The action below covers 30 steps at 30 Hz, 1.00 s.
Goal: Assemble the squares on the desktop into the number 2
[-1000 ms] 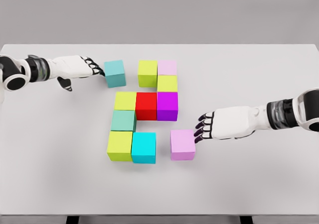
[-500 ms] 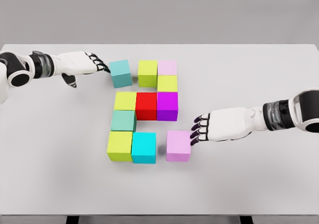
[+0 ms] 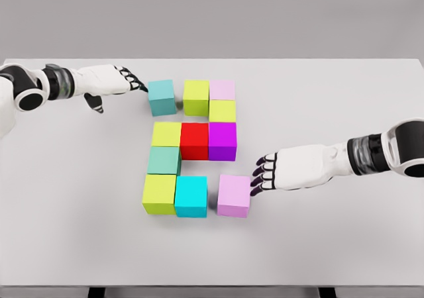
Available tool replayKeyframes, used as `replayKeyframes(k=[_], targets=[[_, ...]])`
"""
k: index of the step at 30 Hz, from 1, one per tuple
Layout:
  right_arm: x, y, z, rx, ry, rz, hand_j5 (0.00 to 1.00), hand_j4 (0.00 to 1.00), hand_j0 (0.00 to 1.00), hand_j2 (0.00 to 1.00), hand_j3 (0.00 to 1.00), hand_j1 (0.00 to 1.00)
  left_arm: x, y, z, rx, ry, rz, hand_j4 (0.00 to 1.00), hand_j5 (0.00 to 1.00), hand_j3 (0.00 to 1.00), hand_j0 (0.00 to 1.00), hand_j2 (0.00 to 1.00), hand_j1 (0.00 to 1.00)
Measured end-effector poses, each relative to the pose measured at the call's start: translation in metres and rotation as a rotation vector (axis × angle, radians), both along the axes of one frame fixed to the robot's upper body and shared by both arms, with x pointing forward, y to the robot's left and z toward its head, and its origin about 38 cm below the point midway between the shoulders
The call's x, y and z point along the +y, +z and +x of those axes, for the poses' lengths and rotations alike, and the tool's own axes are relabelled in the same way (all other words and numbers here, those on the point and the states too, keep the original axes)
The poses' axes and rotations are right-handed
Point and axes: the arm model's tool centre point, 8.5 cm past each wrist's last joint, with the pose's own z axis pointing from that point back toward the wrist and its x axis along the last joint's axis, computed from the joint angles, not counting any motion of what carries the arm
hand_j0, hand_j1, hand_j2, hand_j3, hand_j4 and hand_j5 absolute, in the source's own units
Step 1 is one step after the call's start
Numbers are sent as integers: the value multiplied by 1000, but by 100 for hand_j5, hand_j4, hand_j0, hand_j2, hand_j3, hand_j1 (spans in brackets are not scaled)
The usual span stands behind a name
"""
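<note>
Coloured cubes form a figure on the white table [image 3: 331, 99]. The top row has a teal cube [image 3: 161, 97], a lime cube [image 3: 196, 97] and a pale pink cube [image 3: 222, 90]. Below sit a lime cube [image 3: 222, 111], then a yellow-green cube [image 3: 166, 134], a red cube [image 3: 195, 141] and a purple cube [image 3: 222, 141]. A sea-green cube [image 3: 163, 160], a lime cube [image 3: 159, 193] and a cyan cube [image 3: 191, 196] follow. My left hand [image 3: 132, 83] touches the teal cube's left side, fingers extended. My right hand [image 3: 260, 177] presses flat against the lilac cube [image 3: 234, 195] from the right.
The table's front edge [image 3: 212, 285] runs along the bottom of the view. A small gap separates the lilac cube from the cyan cube, and another separates the teal cube from the lime cube beside it.
My left hand has pushed the teal cube rightward toward the top lime cube. My right hand has slid the lilac cube leftward, nearer the cyan cube.
</note>
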Motion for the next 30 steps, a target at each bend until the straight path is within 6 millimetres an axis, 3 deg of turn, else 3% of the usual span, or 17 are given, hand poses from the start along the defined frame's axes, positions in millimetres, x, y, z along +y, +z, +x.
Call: replayKeyframes(k=[15, 30], targets=[[6, -2, -1, 4, 13, 6, 97, 97, 97, 97, 97, 97, -10, 3, 7, -2, 2, -15, 100, 100, 100, 100, 100, 100], [11, -2, -1, 5, 24, 12, 97, 97, 97, 97, 97, 97, -1, -7, 2, 15, 12, -2, 100, 100, 100, 100, 100, 100]])
